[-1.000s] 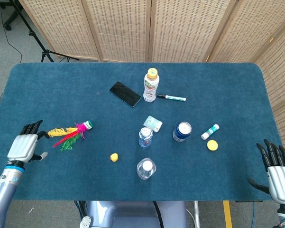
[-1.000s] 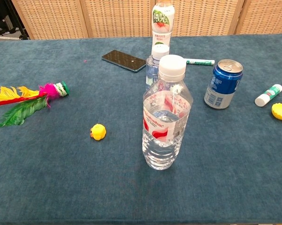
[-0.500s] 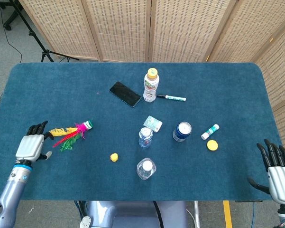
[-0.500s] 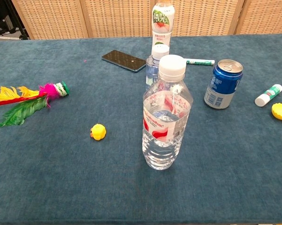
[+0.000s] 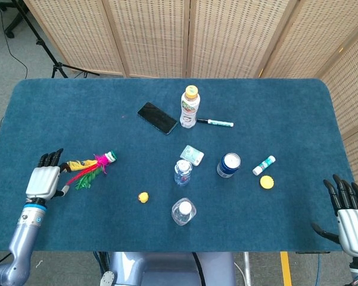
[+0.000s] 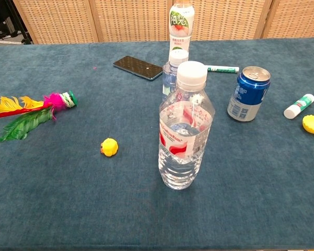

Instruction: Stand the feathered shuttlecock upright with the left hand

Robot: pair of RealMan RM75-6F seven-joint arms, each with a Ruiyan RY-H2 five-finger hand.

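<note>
Your left robot hand (image 5: pixel 43 180) has slid rightward along the blue-carpeted counter (image 5: pixel 77 107) since a second ago, and its dark fingertips now reach the feather tips of the feathered shuttlecock with yellow, red and green plumes and a green-and-white base (image 5: pixel 89 168). It holds nothing; the fingers lie extended and only slightly apart, and whether they actually touch the feathers you cannot tell. The shuttlecock lies flat on its side near the left edge, base pointing right, as it did before.

Nothing else has shifted. Moving right, a small yellow ball-like toy (image 5: pixel 143 197) sits apart from the shuttlecock, and a black smartphone (image 5: pixel 157 117) lies further back. At the centre stand a tall white drink bottle with an orange cap (image 5: pixel 190 107), closed, beside a white marker pen with a dark cap (image 5: pixel 215 123); a small pale green packet (image 5: pixel 192 155); a small clear bottle with a blue label (image 5: pixel 182 172); and a clear plastic water bottle with a white cap (image 6: pixel 184 133), capped and holding water. A blue drinks can (image 5: pixel 229 165) stands upright; its contents are not visible. A white glue stick with a green label (image 5: pixel 264 165) and a yellow round lid (image 5: pixel 266 182) lie beyond.

Your right robot hand (image 5: pixel 348 215) hovers at the counter's right front corner, fingers spread, empty.
</note>
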